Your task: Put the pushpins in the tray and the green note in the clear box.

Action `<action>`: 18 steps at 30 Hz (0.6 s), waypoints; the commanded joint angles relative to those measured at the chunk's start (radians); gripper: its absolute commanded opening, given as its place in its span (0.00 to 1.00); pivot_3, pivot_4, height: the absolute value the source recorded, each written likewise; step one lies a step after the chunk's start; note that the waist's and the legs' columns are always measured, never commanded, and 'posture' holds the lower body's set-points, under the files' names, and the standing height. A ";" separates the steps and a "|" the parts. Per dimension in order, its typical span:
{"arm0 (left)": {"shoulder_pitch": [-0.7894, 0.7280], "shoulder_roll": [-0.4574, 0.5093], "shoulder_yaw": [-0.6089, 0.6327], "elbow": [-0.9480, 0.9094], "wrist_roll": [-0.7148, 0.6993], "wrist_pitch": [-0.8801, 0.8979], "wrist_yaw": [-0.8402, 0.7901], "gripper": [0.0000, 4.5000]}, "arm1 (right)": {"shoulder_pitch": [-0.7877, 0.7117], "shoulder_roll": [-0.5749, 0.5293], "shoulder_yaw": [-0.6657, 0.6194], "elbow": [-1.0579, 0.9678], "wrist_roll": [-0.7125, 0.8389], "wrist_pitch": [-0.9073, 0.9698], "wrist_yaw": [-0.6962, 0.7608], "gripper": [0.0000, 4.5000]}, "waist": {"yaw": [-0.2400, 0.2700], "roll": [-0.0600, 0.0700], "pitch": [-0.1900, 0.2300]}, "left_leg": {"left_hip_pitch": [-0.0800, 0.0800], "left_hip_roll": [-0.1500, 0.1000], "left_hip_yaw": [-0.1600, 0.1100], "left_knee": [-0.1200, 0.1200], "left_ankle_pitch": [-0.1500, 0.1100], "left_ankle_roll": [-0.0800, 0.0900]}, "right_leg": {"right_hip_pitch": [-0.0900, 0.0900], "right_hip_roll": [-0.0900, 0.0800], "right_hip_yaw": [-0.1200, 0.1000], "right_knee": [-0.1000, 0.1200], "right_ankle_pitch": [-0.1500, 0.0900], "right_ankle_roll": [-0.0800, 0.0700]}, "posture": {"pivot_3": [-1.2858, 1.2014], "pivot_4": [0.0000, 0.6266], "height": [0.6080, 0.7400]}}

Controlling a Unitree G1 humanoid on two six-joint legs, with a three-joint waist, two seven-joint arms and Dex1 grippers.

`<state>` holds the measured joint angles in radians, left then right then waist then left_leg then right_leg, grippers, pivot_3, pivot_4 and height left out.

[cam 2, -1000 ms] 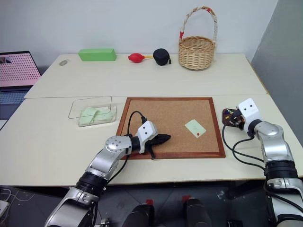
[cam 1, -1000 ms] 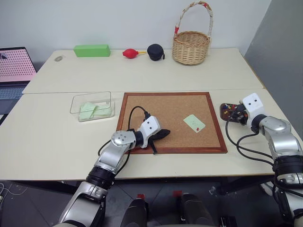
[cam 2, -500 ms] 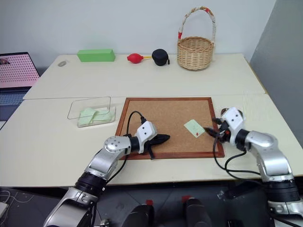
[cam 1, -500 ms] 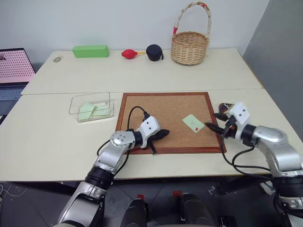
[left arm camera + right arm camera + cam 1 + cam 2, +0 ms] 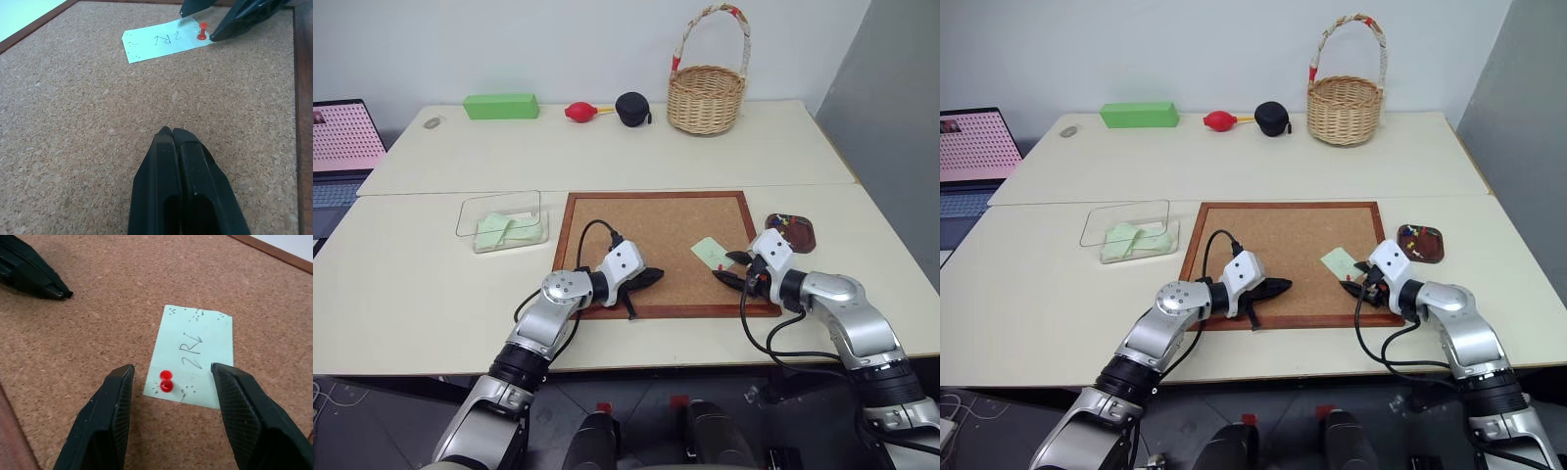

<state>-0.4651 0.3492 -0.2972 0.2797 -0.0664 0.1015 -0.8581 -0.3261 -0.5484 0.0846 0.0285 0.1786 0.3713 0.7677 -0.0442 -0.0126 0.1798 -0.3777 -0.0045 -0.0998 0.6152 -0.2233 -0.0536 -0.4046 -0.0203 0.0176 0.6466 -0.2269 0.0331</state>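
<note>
Right wrist view has our right gripper (image 5: 168,377) open, fingers straddling the red pushpin (image 5: 166,386) pinning the green note (image 5: 196,354) to the cork board (image 5: 646,220). Tiny, slick head, so we'd pinch its sides. Left gripper (image 5: 170,132) sits closed, empty.

My left tool (image 5: 651,276) lies low over the cork board (image 5: 656,220) near its front left corner, fingers pressed together, pointing toward the board's right side. My right arm reaches in across the board's right edge, and my right tool (image 5: 168,382) hovers there with its two fingers (image 5: 105,421) spread apart, tips aimed toward the left tool
</note>
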 commanded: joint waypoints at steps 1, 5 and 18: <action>0.041 0.022 -0.028 0.060 0.050 0.037 0.000 0.00 | -0.012 0.006 -0.013 -0.004 0.006 -0.027 0.005 0.38 | 0.000 0.000 0.000 | 0.000 0.000 0.000 0.000 0.000 0.000 | 0.000 0.000 0.000 0.000 0.000 0.000 | 0.52 0.24 1.00; 0.042 0.022 -0.028 0.058 0.049 0.037 -0.002 0.00 | -0.003 0.001 -0.018 -0.009 0.012 -0.029 0.013 0.19 | 0.000 0.000 0.000 | 0.000 0.000 0.000 0.000 0.000 0.000 | 0.000 0.000 0.000 0.000 0.000 0.000 | 0.52 0.24 1.00; 0.043 0.022 -0.026 0.056 0.048 0.045 0.000 0.00 | -0.041 -0.032 -0.038 -0.157 0.035 -0.020 0.053 0.01 | -0.001 0.000 0.000 | 0.000 0.000 0.000 0.000 0.000 0.000 | 0.000 0.000 0.000 0.000 0.000 0.000 | 0.52 0.24 1.00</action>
<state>-0.4641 0.3498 -0.2967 0.2785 -0.0663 0.1017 -0.8575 -0.3311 -0.5642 0.0802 -0.0497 0.1849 0.3595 0.8070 -0.0447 -0.0126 0.1799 -0.3778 -0.0046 -0.0997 0.6152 -0.2233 -0.0536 -0.4048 -0.0204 0.0178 0.6466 -0.2269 0.0332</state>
